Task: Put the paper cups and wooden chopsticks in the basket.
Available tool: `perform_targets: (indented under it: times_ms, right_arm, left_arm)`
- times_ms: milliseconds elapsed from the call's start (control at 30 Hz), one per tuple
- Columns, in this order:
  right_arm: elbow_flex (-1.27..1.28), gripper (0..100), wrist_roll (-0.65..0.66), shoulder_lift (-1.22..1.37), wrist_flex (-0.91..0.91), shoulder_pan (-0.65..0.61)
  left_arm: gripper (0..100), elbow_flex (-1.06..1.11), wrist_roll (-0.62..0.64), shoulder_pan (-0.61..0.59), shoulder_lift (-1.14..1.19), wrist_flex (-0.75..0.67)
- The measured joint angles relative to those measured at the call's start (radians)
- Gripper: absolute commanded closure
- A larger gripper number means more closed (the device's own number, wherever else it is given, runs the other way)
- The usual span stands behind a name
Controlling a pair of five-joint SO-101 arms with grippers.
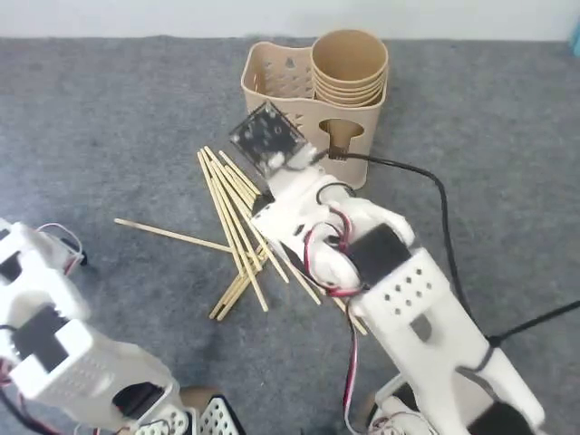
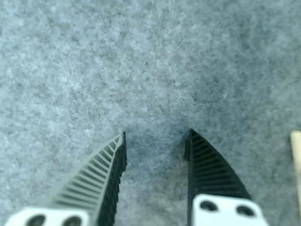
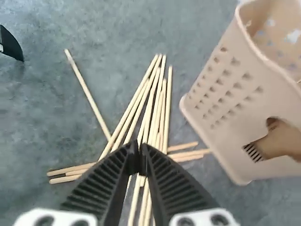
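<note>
Several wooden chopsticks [image 1: 237, 217] lie in a loose fan on the grey carpet, and one chopstick [image 1: 172, 234] lies apart to the left. The beige basket [image 1: 299, 113] stands at the back with stacked paper cups [image 1: 349, 59] in its right compartment. My right gripper [image 3: 139, 147] hovers shut over the chopsticks [image 3: 153, 103], close beside the basket [image 3: 225, 94]; the sticks run under its fingers. My left gripper [image 2: 155, 136] is open over bare carpet at the near left, with a chopstick end [image 2: 296, 160] just off to one side.
The right arm [image 1: 399, 281] stretches from the near right across the pile's lower end. A black cable [image 1: 426, 177] runs along the carpet right of the basket. The left arm [image 1: 45, 308] sits at the near left corner.
</note>
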Motion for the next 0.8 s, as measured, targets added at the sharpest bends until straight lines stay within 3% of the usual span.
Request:
perform_targets:
  times_ms: [167,467,800]
  right_arm:
    - [0.216,85.2,0.015,0.051,-0.117,0.072]
    - [0.339,85.1,-0.005,0.400,-0.376,0.072]
    - [0.106,87.0,-0.018,0.700,-0.253,0.098]
  left_arm:
    - [80,0.000,0.000,0.000,0.000,0.000]
    - [80,0.000,0.000,0.000,0.000,0.000]
    - [80,0.000,0.000,0.000,0.000,0.000]
